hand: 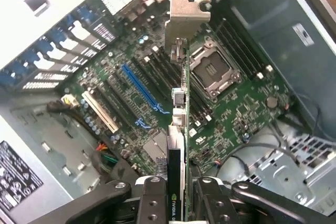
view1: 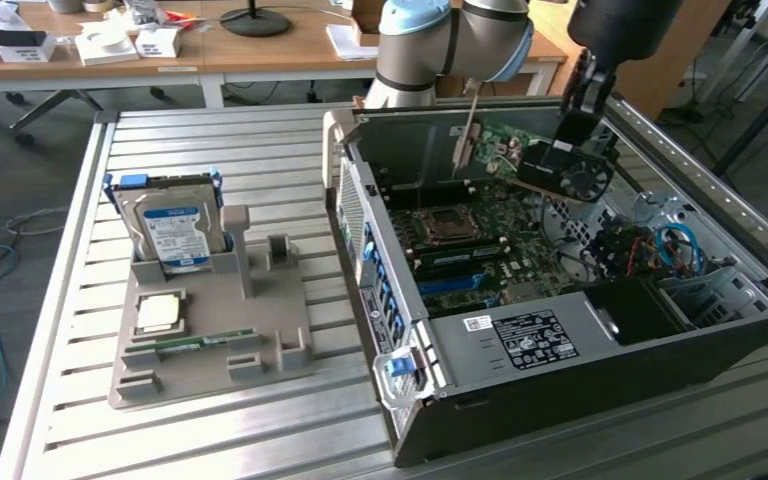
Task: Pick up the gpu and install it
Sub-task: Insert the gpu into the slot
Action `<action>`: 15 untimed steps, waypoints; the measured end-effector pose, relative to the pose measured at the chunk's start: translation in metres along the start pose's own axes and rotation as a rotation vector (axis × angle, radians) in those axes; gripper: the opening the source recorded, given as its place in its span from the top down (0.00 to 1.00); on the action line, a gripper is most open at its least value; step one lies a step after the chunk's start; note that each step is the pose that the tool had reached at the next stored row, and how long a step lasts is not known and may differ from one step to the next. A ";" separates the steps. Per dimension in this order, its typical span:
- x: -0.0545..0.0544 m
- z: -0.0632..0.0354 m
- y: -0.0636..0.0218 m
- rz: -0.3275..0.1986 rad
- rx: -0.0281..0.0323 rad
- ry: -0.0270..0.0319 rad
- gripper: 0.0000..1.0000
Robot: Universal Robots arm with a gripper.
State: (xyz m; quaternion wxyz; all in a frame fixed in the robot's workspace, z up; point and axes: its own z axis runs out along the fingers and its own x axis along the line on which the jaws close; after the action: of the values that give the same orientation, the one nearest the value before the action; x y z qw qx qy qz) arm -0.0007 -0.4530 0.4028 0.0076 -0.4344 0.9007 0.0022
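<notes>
Green, edge-on, the gpu [hand: 181, 103] sits clamped in my claw [hand: 179, 190], hanging over the motherboard [hand: 241, 114] inside the computer case [view1: 598, 400]; I'd keep it upright and line its edge along the blue slot [hand: 140, 92].

gpu [view1: 531, 158]: green glossy board, black plastic shroud, pale matt metal bracket [hand: 187, 11]. table [view1: 224, 135]: ribbed brushed metal. tray [view1: 211, 352]: matt grey plastic. hard drive [view1: 175, 228]: silver metal, glossy blue label. case [view1: 598, 345]: dark matt metal. desk [view1: 271, 55]: wood. gripper [hand: 178, 195]: matt black.

The gpu [view1: 534, 158] — green, upright, seemingly held aloft.
</notes>
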 end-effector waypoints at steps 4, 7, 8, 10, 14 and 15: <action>0.000 0.0003 0.0000 -0.073 -0.0011 -0.0002 0.74; 0.000 0.0005 0.0000 -0.127 -0.0020 -0.0003 0.74; 0.000 0.0006 0.0000 -0.146 -0.0023 -0.0005 0.74; 0.000 0.0007 0.0000 -0.182 -0.0028 -0.0006 0.74; 0.000 0.0011 0.0000 -0.255 -0.0040 -0.0007 0.74; 0.000 0.0011 0.0000 -0.273 -0.0042 -0.0008 0.74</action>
State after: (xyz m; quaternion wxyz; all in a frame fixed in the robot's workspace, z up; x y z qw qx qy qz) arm -0.0007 -0.4530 0.4017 0.0072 -0.5529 0.8332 0.0032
